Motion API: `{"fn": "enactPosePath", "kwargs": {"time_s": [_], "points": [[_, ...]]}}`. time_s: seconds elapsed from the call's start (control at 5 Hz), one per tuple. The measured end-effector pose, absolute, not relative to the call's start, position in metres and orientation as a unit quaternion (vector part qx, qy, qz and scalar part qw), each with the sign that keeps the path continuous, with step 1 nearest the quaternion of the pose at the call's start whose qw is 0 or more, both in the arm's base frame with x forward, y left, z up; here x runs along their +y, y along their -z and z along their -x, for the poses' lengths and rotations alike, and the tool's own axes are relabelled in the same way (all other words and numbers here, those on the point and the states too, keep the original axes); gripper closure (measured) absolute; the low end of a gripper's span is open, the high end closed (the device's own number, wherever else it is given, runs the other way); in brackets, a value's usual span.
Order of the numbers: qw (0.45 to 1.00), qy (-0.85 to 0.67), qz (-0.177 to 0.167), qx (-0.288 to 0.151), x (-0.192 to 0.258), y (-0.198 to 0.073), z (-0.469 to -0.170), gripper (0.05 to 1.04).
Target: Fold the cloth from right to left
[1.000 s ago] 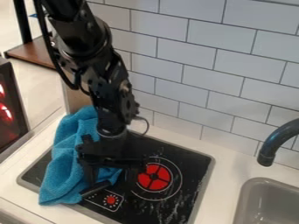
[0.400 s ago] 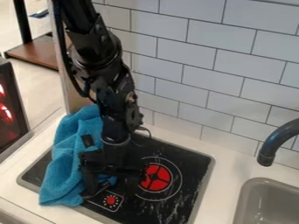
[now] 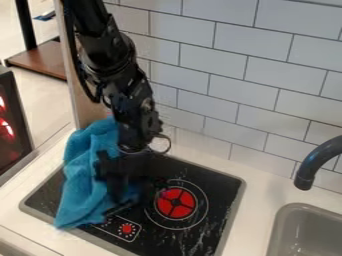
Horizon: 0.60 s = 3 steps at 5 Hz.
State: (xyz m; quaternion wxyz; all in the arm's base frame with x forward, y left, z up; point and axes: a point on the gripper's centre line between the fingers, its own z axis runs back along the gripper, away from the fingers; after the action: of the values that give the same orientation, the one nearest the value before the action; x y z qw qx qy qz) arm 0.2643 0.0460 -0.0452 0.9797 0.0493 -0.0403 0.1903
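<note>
The blue cloth [image 3: 83, 182] lies bunched and creased over the left side of the black stovetop, its lower corner reaching the stove's front left rim. My gripper [image 3: 128, 202] hangs over the cloth's right part, low above the stove and left of the red burner. Its fingers are close together, shut on a fold of the cloth; blue fabric shows between and beside them. The gripper and wrist hide part of the cloth's right edge.
The stovetop [image 3: 207, 190] has a red burner [image 3: 176, 203] and a red control dial [image 3: 127, 228]. At right are a grey sink [image 3: 304, 232] and a dark faucet [image 3: 314, 165]. A white tiled wall [image 3: 254, 100] stands behind.
The gripper first shifted slightly right with its fingers wide apart, then its fingers drew together. The cloth's lower left corner and left edge have moved a little right and toward the wall.
</note>
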Motion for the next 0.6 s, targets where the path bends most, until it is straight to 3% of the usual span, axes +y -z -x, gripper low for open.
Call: {"fn": "enactPosePath", "kwargs": {"time_s": [0.2,0.6], "points": [[0.978,-0.198,-0.044,-0.039,0.0445,0.0458,-0.2639,0.766],[0.981,-0.187,-0.028,-0.040,0.0376,0.0398,-0.2603,0.934]]}}
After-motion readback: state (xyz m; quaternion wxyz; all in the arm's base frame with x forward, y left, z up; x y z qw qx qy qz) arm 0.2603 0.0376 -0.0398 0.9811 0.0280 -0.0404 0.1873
